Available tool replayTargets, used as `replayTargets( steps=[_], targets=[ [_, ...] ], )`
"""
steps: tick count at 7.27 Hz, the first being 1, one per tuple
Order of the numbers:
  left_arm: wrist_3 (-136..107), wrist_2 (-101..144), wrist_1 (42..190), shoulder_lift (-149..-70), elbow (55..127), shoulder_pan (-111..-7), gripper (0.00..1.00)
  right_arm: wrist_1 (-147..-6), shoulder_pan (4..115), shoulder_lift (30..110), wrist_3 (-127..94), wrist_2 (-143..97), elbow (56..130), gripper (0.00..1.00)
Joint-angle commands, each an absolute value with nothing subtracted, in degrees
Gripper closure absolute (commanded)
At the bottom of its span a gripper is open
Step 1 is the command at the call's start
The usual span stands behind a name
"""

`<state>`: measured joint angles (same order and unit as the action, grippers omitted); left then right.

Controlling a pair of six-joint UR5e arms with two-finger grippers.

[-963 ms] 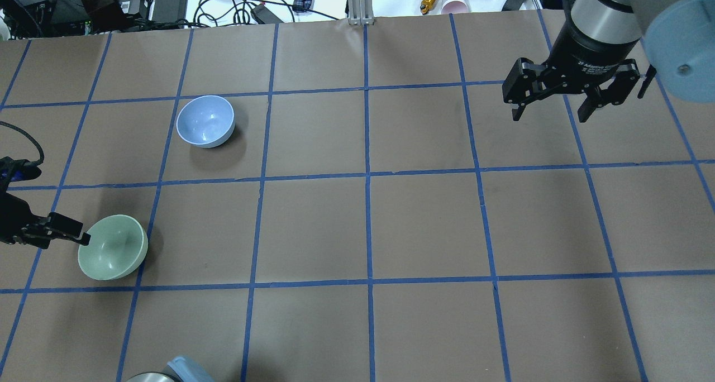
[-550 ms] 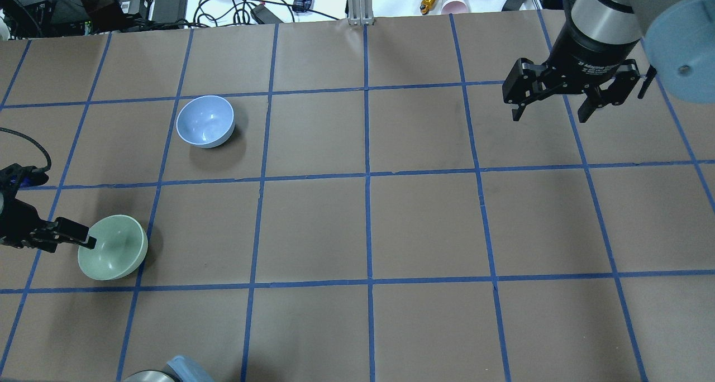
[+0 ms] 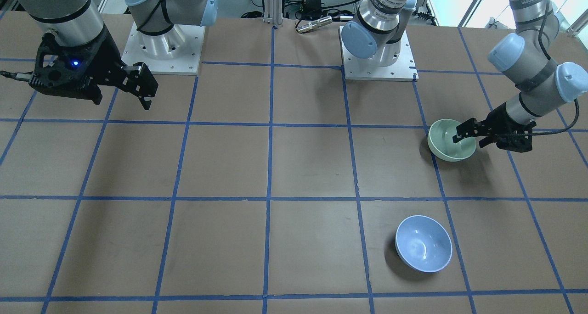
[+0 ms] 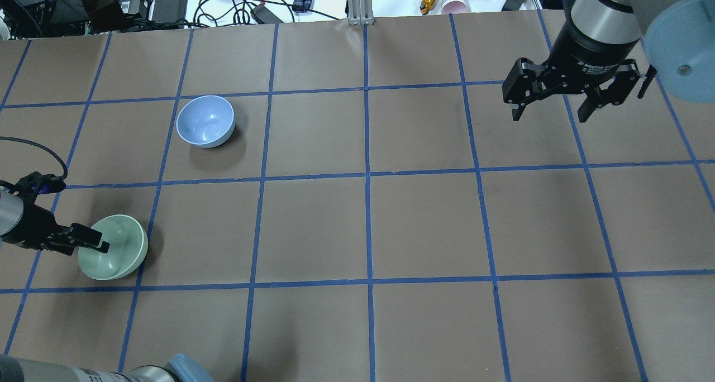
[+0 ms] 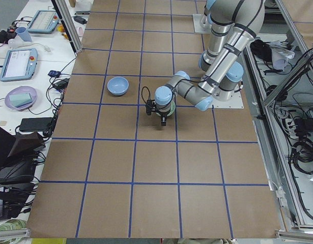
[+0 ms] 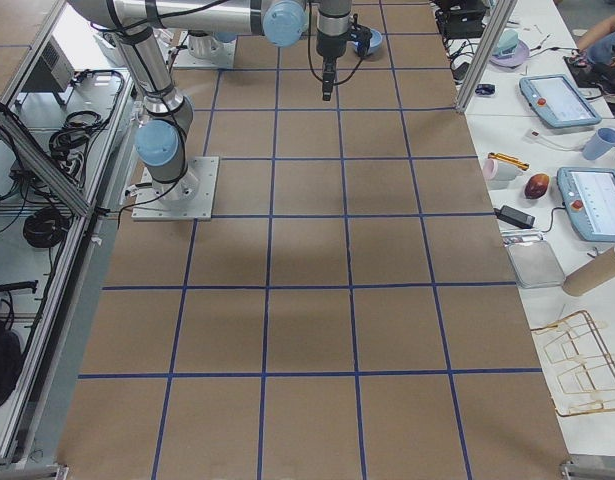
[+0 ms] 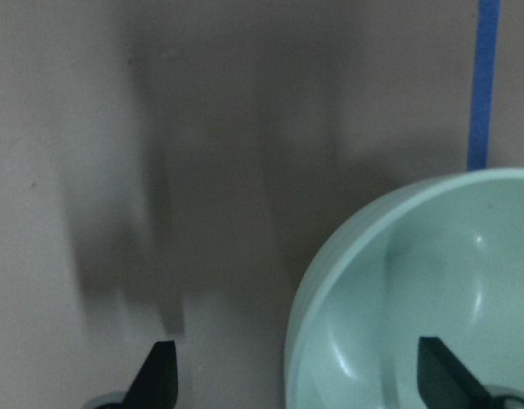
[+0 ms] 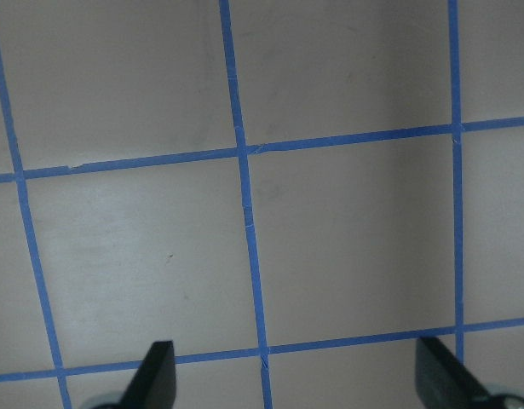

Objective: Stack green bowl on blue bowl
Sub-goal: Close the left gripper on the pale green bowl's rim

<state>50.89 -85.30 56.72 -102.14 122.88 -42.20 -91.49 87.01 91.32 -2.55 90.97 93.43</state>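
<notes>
The green bowl [image 4: 120,254] stands upright on the brown table at the near left; it also shows in the front view [image 3: 448,148] and the left wrist view [image 7: 432,281]. My left gripper [image 4: 84,245] is open and straddles the bowl's left rim: one finger [image 7: 449,383] is inside the bowl, the other [image 7: 162,375] outside it. The blue bowl [image 4: 205,120] stands upright and alone, further back on the left [image 3: 423,243]. My right gripper [image 4: 552,114] is open and empty, held above the far right of the table [image 3: 121,100].
The table is brown paper with a grid of blue tape [image 4: 367,175]. Cables, power bricks and small items [image 4: 167,2] lie past the far edge. A metal post [image 4: 360,2] stands at the far middle. The arm bases [image 3: 376,52] sit at the robot's side.
My left gripper has moved down onto the green bowl, and one finger now reaches over the rim into it. The bowls and the right arm have not moved.
</notes>
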Motion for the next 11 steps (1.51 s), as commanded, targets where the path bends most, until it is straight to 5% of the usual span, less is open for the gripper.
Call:
replayTargets(
  steps=[1, 3, 6, 11],
  targets=[
    [51.1, -84.3, 56.8, -102.8, 122.9, -42.2, 0.04, -91.5, 87.0, 91.3, -2.5, 90.9, 93.4, 0.00],
    [51.1, -84.2, 56.8, -102.9, 122.9, -42.3, 0.29, -91.5, 87.0, 91.3, -2.5, 91.0, 93.4, 0.00],
    [51.2, -84.0, 56.9, -103.2, 123.0, -42.3, 0.37, -91.5, 87.0, 91.3, -2.5, 91.0, 93.4, 0.00],
    [52.1, -84.1, 57.0, -103.1, 123.0, -42.2, 0.75, -91.5, 87.0, 91.3, -2.5, 90.9, 93.4, 0.00]
  ],
)
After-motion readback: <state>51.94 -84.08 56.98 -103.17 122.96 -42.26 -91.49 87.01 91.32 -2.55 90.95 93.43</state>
